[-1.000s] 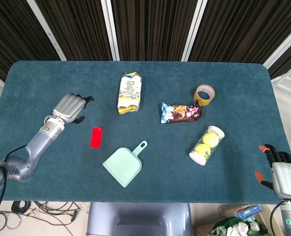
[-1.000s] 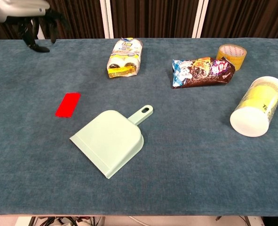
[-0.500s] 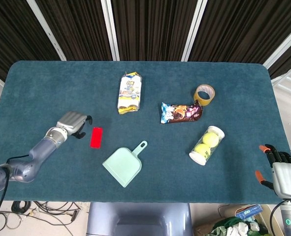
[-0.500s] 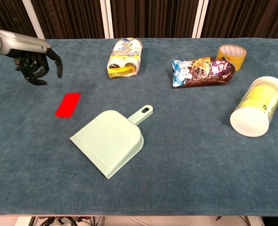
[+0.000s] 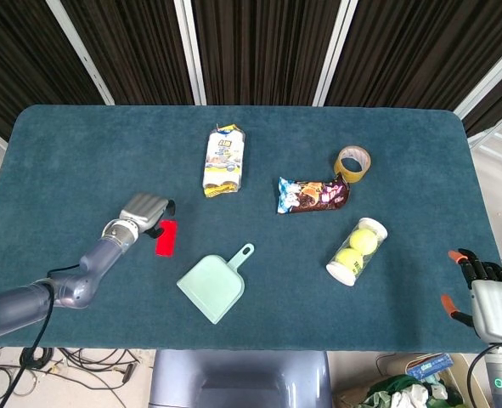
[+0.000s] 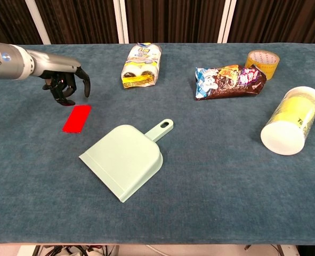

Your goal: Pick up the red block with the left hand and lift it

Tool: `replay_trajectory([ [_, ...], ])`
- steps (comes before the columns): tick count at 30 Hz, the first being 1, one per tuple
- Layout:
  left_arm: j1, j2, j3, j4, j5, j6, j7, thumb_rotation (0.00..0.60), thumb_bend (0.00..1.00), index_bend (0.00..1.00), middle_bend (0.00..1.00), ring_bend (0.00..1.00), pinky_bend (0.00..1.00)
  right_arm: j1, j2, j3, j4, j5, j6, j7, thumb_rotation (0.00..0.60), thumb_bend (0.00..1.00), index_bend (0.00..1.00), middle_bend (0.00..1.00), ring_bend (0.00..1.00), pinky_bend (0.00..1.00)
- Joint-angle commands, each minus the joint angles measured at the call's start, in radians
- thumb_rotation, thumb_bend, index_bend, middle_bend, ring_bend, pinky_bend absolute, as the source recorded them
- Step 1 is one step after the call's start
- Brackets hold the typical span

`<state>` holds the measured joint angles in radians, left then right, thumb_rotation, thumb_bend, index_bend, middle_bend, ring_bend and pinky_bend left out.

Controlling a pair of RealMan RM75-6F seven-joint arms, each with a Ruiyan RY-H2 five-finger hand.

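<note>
Red block (image 6: 77, 118): flat, thin, probably light and stiff, left of frame. Take its long edges. Your left hand (image 6: 66, 85) hovers just above, fingers curled apart, empty.

Red block (image 5: 166, 238) top edge hidden behind left hand (image 5: 145, 211).

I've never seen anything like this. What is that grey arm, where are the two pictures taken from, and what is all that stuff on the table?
It is a two-armed robot steered by a person. One camera looks down from its head, the other forward from its chest. Its left hand hovers at the flat red block, holding nothing; the right hand waits open at the table's edge. Also lying there: a mint plastic dustpan, a wrapped bread packet, a dark snack bag, a tape roll and a clear tube of tennis balls.
</note>
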<state>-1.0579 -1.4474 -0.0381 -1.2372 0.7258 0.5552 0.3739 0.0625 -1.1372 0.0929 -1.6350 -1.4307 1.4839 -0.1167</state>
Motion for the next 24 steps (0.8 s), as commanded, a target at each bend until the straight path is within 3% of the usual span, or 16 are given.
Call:
replay_trajectory([
  [1,-0.015,-0.026,0.007,0.024,-0.016,0.010,0.016,0.600,0.37,0.37,0.76,0.72,0.74,0.000,0.000,0.001,0.000,0.000,0.000,0.001,0.600,0.20,0.22,0.16,0.26,0.20],
  [24,-0.035,-0.114,0.020,0.138,-0.053,-0.013,0.021,0.600,0.37,0.45,0.78,0.74,0.74,0.000,0.003,0.002,-0.001,0.004,-0.001,0.005,0.600,0.21,0.22,0.16,0.26,0.20],
])
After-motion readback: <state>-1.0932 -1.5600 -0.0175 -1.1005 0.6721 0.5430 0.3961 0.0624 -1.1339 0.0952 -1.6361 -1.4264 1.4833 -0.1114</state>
